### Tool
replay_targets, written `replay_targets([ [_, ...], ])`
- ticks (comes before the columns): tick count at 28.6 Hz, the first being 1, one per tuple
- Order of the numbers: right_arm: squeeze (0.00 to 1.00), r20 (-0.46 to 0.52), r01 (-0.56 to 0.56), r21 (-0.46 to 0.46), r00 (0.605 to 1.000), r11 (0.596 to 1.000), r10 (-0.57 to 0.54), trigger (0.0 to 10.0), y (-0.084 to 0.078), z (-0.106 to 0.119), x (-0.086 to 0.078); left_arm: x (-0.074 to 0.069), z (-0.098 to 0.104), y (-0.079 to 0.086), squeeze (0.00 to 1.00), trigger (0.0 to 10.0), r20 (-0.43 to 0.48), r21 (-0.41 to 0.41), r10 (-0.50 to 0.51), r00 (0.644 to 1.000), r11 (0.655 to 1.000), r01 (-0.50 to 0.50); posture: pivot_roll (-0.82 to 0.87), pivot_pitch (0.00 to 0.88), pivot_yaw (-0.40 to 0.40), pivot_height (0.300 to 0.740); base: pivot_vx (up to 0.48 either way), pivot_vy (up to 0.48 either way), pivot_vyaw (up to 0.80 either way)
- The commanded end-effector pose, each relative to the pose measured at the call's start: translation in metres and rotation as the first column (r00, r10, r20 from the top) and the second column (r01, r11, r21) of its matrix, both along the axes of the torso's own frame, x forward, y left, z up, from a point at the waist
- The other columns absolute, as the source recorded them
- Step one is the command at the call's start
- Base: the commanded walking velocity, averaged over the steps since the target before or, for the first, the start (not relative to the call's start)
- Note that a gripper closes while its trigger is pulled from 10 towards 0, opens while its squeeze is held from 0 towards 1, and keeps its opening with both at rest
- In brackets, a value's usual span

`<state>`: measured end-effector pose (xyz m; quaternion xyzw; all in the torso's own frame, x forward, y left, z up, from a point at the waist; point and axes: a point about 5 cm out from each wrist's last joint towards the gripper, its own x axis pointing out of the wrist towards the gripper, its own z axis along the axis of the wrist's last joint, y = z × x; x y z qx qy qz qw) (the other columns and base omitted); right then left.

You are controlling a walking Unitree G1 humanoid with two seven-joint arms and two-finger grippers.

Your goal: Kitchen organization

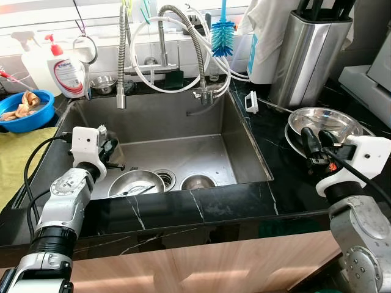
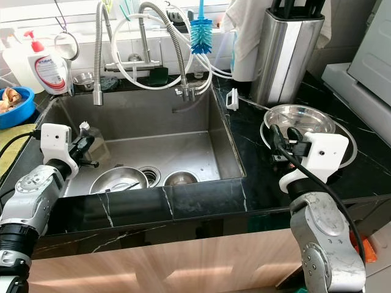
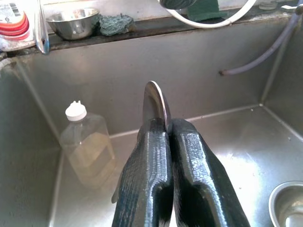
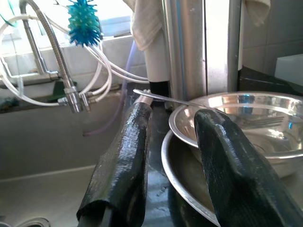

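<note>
Over the left side of the steel sink (image 1: 244,143), my left gripper (image 1: 112,149) is shut on a thin metal spoon (image 3: 156,101), seen edge-on between the fingers (image 3: 144,161). Below it a steel bowl (image 1: 135,182) with a utensil across it lies on the sink floor, beside the drain (image 1: 165,178) and a smaller bowl (image 1: 198,181). My right gripper (image 1: 314,135) is open on the right counter, its fingers (image 4: 222,156) at the near rim of stacked steel bowls (image 1: 327,121). A utensil handle (image 4: 161,98) sticks out of the top bowl.
A clear plastic bottle (image 3: 90,146) stands in the sink's left corner. Faucet hoses (image 1: 122,61), a blue brush (image 1: 223,33) and a small steel bowl (image 1: 102,83) line the back ledge. A knife block (image 1: 308,55) rises behind the stacked bowls. A soap bottle (image 1: 67,70) and blue bowl (image 1: 24,110) are at left.
</note>
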<state>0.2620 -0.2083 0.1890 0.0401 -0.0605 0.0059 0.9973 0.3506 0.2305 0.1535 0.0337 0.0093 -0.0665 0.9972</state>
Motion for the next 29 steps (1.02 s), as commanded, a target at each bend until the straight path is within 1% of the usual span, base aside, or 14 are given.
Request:
replay_targets([
  [1, 0.00, -0.006, 0.013, -0.006, 1.000, 1.000, -0.013, 10.0, 0.0001, -0.0020, 0.0006, 0.0017, 0.0035, 0.0017, 0.00, 10.0, 0.016, 0.012, 0.003, 1.000, 1.000, -0.003, -0.07, 0.000, 0.057, 0.740, 0.000, 0.000, 0.00],
  [5, 0.00, 0.001, 0.011, 0.000, 1.000, 1.000, -0.011, 10.0, 0.0017, -0.0013, 0.0000, 0.0018, 0.0032, -0.0009, 0.00, 10.0, 0.021, 0.001, -0.006, 1.000, 1.000, 0.006, -0.07, 0.000, 0.058, 0.740, 0.000, 0.000, 0.00],
  [6, 0.00, 0.004, 0.008, 0.001, 1.000, 1.000, -0.008, 10.0, 0.0021, -0.0009, -0.0001, 0.0019, 0.0032, -0.0015, 0.11, 10.0, 0.021, -0.004, -0.008, 1.000, 1.000, 0.009, -0.07, 0.000, 0.058, 0.740, 0.000, 0.000, 0.00],
  [7, 0.00, 0.008, 0.003, -0.003, 1.000, 1.000, -0.003, 10.0, 0.0031, -0.0007, -0.0003, 0.0017, 0.0030, -0.0025, 0.39, 10.0, 0.022, -0.007, -0.013, 1.000, 1.000, 0.013, -0.07, 0.000, 0.058, 0.740, 0.000, 0.000, 0.00],
  [15, 0.00, 0.010, 0.004, -0.006, 1.000, 1.000, -0.004, 10.0, 0.0034, -0.0008, -0.0001, 0.0018, 0.0028, -0.0027, 0.39, 10.0, 0.023, -0.006, -0.013, 1.000, 1.000, 0.013, -0.07, 0.000, 0.058, 0.740, 0.000, 0.000, 0.00],
  [16, 0.00, 0.007, 0.004, 0.000, 1.000, 1.000, -0.004, 10.0, 0.0042, -0.0019, -0.0004, 0.0016, 0.0016, -0.0044, 1.00, 10.0, 0.020, -0.009, -0.023, 1.000, 1.000, 0.023, -0.07, 0.000, 0.063, 0.740, 0.000, 0.000, 0.00],
  [20, 0.00, 0.002, 0.004, 0.014, 1.000, 1.000, -0.004, 10.0, 0.0054, -0.0041, -0.0007, 0.0012, -0.0002, -0.0079, 1.00, 10.0, 0.016, -0.020, -0.047, 0.999, 0.999, 0.048, -0.07, 0.000, 0.064, 0.740, 0.000, 0.000, 0.00],
  [29, 0.00, 0.003, 0.005, 0.014, 1.000, 1.000, -0.005, 10.0, 0.0055, -0.0043, -0.0007, 0.0012, -0.0002, -0.0078, 1.00, 10.0, 0.017, -0.021, -0.049, 0.999, 0.999, 0.049, -0.07, 0.000, 0.064, 0.740, 0.000, 0.000, 0.00],
])
